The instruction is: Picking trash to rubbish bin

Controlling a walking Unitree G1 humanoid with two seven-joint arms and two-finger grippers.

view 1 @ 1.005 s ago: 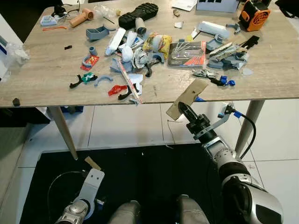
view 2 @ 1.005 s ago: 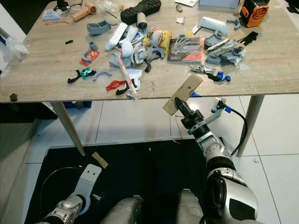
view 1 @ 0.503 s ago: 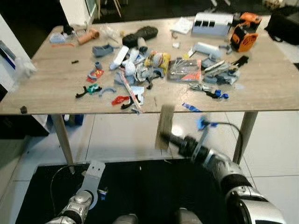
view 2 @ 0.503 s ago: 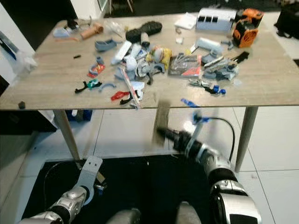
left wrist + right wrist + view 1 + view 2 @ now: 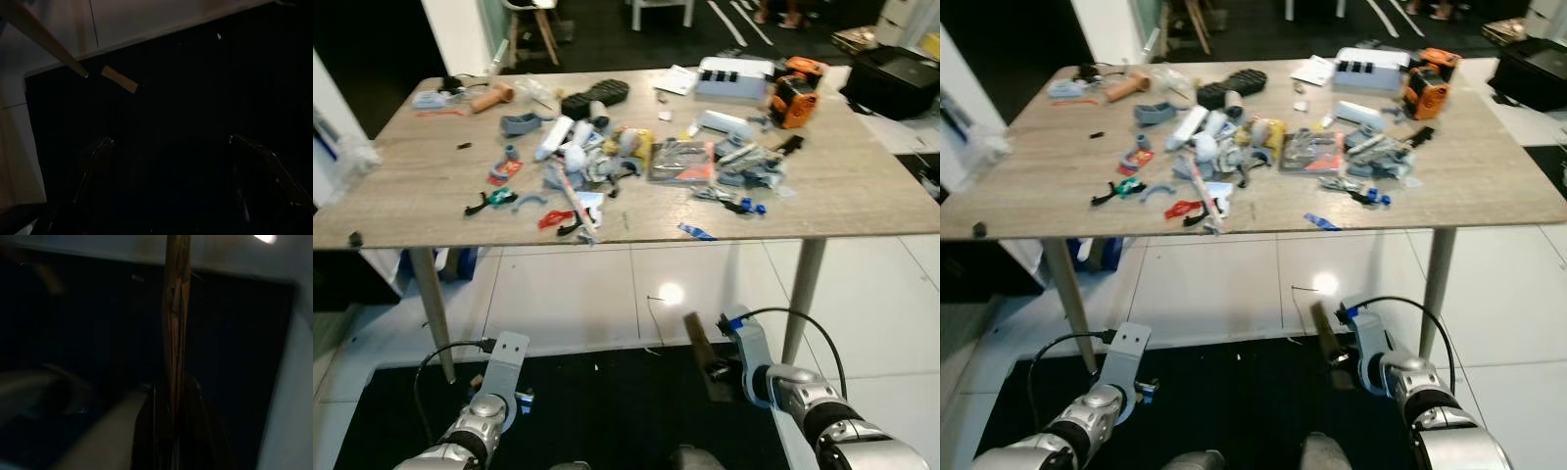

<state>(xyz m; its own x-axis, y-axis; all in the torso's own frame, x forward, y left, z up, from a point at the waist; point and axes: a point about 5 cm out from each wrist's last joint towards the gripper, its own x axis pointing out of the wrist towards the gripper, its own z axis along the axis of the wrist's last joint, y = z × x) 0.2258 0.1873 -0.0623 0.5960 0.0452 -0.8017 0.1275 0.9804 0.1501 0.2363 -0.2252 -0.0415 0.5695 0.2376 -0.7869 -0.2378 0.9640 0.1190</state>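
right gripper (image 5: 713, 364) – clamped on cardboard strip (image 5: 176, 318) | left gripper (image 5: 171, 161) – spread, empty | strip to be kept pinched until bin is reached

You could not read the small objects in the clutter (image 5: 636, 162) on the table (image 5: 862, 196); they were too small. The right wrist view was dark and blurred: only the edge of the cardboard piece (image 5: 176, 308) was clear.
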